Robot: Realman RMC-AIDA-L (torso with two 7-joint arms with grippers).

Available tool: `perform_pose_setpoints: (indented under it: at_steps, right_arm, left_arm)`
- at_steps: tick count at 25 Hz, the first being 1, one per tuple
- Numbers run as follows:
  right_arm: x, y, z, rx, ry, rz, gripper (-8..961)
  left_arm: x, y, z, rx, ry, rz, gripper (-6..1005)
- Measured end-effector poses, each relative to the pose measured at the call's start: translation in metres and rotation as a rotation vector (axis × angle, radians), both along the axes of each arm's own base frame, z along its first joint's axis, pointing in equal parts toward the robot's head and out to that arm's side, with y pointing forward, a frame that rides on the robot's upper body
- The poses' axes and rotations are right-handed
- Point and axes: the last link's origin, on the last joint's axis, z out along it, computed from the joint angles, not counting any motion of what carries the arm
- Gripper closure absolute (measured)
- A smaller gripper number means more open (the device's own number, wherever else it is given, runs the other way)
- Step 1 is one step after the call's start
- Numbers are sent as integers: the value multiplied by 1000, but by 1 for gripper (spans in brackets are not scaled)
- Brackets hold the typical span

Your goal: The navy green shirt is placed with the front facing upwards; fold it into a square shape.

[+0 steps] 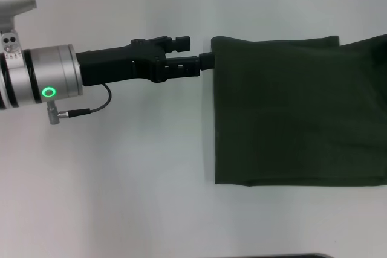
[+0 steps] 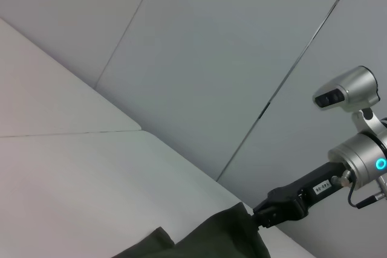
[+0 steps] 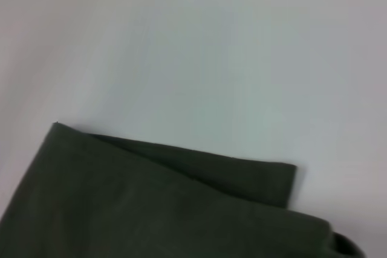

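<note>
At the near edge of the head view, a thin dark strip (image 1: 284,255) showed, cut off by the frame, and I could not tell what it was. Beyond it lay the white table (image 1: 121,179). The shirt (image 1: 296,113) lay on the right half of the table, folded into a flat dark green block with a straight near edge and a straight left edge. Its right part ran out of the picture, so the full shape was not visible. No lettering and no collar could be seen on the top face. At the far edge, one layer stepped up a little higher on the right.

The left gripper (image 1: 205,60) reached from the left, low over the table, and its fingers were open near the far left corner of the shirt. One upper black part of it stood free of the cloth.

The right gripper (image 2: 261,219) was seen in the left wrist view, small, at a corner of the shirt; whether it pinched the cloth I could not tell. The right wrist view showed folded layers of cloth on the table.
</note>
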Motion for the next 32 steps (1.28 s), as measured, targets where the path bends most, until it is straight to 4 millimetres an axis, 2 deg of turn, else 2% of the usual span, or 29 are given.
perform_pose_setpoints:
  at_steps: [6,19,25,32]
  right_arm:
    - [12,-6,7,29,-1,-31,943]
    - [19,-8,14,61,2,-37,943]
    - [8,-2,9,44,9,-3,943]
    - [-13,9,-12,0,67,67,943]
  left_arm:
    - [-1,1,0,6,4,5,85]
    - [0,2,0,8,6,4,85]
    - [1,3,0,8,6,1,85]
    - [0,3,0,9,7,3,85]
